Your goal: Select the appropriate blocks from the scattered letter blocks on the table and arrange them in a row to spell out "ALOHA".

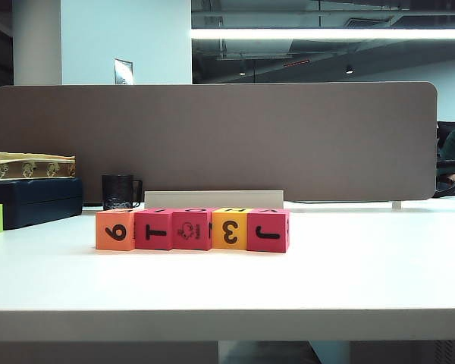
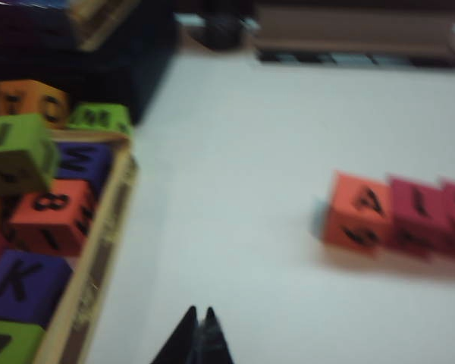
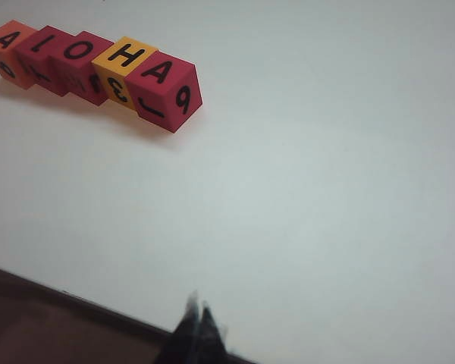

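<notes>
The five letter blocks [image 1: 192, 229] stand touching in one straight row on the table [image 1: 349, 280], well in front of a low pale strip [image 1: 212, 199] at the foot of the divider [image 1: 212, 140]. From the front their sides read 6, T, a logo, 3 and J, which looks wrong until the right wrist view shows the tops: A, L, O, H, A. The word faces upward, so the order orange block [image 1: 115, 230], two pink-red, yellow block [image 1: 230, 228], pink-red appears to be the finished spelling, and I judge the task essentially done. Both arms seem pulled clear so the row is not knocked. The left gripper [image 2: 198, 334] hangs over bare table with its tips pressed together and nothing between them; the row lies well apart from it, the orange block being the nearest end, while an open box [image 2: 98, 258] of spare blocks sits on its other side. That view is blurred, so finer detail is uncertain. The right gripper [image 3: 198, 327] is likewise closed and empty, above the table edge, and the row lies well apart from it, the pink-red A block [image 3: 164, 89] nearest.
</notes>
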### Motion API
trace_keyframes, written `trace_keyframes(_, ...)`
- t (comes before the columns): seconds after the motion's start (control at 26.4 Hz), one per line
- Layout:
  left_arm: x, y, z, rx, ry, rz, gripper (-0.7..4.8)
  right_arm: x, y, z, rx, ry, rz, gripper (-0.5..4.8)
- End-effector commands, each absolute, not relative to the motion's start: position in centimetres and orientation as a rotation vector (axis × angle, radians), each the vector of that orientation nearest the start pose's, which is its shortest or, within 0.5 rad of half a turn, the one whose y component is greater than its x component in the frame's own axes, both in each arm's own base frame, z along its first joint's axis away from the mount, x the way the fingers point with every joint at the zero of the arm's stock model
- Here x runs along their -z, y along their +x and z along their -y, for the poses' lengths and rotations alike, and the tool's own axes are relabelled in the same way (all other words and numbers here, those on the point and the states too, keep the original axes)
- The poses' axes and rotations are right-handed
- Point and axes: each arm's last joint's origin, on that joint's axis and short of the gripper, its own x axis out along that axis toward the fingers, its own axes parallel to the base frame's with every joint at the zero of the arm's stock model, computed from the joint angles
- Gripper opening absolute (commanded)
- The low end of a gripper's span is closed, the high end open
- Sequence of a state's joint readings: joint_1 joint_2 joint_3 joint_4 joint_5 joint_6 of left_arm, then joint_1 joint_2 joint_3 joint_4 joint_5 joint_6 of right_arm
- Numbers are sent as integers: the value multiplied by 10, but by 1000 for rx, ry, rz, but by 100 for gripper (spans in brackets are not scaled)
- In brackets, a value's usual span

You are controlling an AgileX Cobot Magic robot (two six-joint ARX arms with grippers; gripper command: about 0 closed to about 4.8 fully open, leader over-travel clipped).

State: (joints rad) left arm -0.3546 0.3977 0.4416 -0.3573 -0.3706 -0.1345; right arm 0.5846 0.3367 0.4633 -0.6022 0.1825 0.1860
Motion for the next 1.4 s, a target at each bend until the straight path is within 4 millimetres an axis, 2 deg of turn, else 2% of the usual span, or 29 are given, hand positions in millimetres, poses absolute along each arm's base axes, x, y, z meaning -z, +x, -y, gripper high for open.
trace_keyframes(0.04, -232, 112, 22, -36, -89, -148, -6, -239, 80, -47, -357, 5, -461, -5)
trace_keyframes(0.34, -159, 103, 2, -82, -135, -83, -6, -239, 80, -47, -356, 5, -462, -5)
trace_keyframes(0.64, -163, 97, -8, -149, -139, -8, -6, -239, 80, -47, -356, 5, -460, -5)
trace_keyframes(0.87, -146, 96, -5, -66, -87, -191, -6, -239, 80, -47, -356, 3, -464, -5)
trace_keyframes(1.06, -147, 96, -3, 7, 14, -188, -6, -239, 80, -47, -356, 3, -466, -5)
trace_keyframes(1.4, -147, 96, -4, -4, 17, -184, -6, -239, 79, -47, -356, 3, -467, -5)
